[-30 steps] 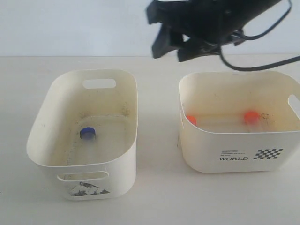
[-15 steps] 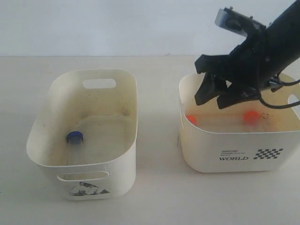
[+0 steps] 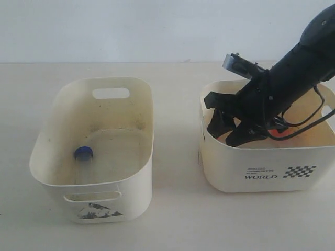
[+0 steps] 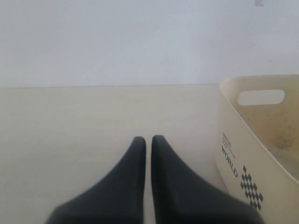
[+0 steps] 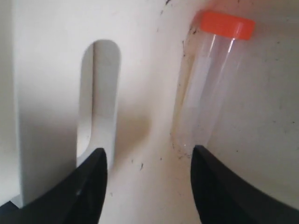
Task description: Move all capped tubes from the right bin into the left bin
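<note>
The left bin (image 3: 42, 151) holds one blue-capped tube (image 3: 84, 153) lying on its floor. My right gripper (image 3: 225, 135) is down inside the right bin (image 3: 261, 162), at its left end, and it is open. In the right wrist view the right gripper (image 5: 149, 150) holds nothing, and an orange-capped tube (image 5: 205, 93) lies on the bin floor just ahead of one fingertip (image 5: 198, 151). Behind the arm, part of an orange cap (image 3: 276, 134) shows. My left gripper (image 4: 148, 138) is shut and empty above the table. Other tubes are hidden.
The left wrist view shows a cream tub (image 4: 233, 140) with "WORLD" print and a speckled inside beside the left gripper. A handle slot (image 5: 98, 98) in the right bin's wall lies close ahead of the right gripper's other finger. Beige tabletop (image 3: 175, 209) separates the bins.
My right gripper has come down from above the table into the right bin, hiding one orange cap. The blue-capped tube in the left bin shifted slightly and then lay still.
</note>
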Action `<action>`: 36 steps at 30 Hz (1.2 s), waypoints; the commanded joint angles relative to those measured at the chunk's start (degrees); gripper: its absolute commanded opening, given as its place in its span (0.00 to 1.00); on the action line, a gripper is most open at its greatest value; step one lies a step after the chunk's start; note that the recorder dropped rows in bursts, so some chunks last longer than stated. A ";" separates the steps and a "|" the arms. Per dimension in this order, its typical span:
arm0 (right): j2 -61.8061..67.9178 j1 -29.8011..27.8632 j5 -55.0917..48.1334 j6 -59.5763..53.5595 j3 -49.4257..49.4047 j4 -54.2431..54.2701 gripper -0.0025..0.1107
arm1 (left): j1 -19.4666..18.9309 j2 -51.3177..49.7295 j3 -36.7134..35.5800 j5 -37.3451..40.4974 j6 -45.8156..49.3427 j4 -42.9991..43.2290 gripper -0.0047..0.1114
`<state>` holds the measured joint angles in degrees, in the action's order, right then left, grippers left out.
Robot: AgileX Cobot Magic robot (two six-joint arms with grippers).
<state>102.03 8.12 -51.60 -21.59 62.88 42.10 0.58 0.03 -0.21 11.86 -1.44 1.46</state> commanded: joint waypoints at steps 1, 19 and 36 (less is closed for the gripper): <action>-0.15 -3.19 -0.16 -2.41 0.10 2.75 0.47 | -0.02 -0.03 0.21 -0.26 -0.54 -0.36 0.08; 6.05 -3.01 1.61 -7.52 -1.06 5.32 0.65 | -0.02 -0.03 0.21 -0.26 -0.54 -0.36 0.08; 6.05 1.03 8.45 -5.79 -3.59 4.44 0.65 | -0.02 -0.03 0.21 -0.26 -0.54 -0.36 0.08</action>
<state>108.27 8.88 -43.28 -27.90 59.67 46.09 0.58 0.03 -0.21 11.86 -1.44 1.46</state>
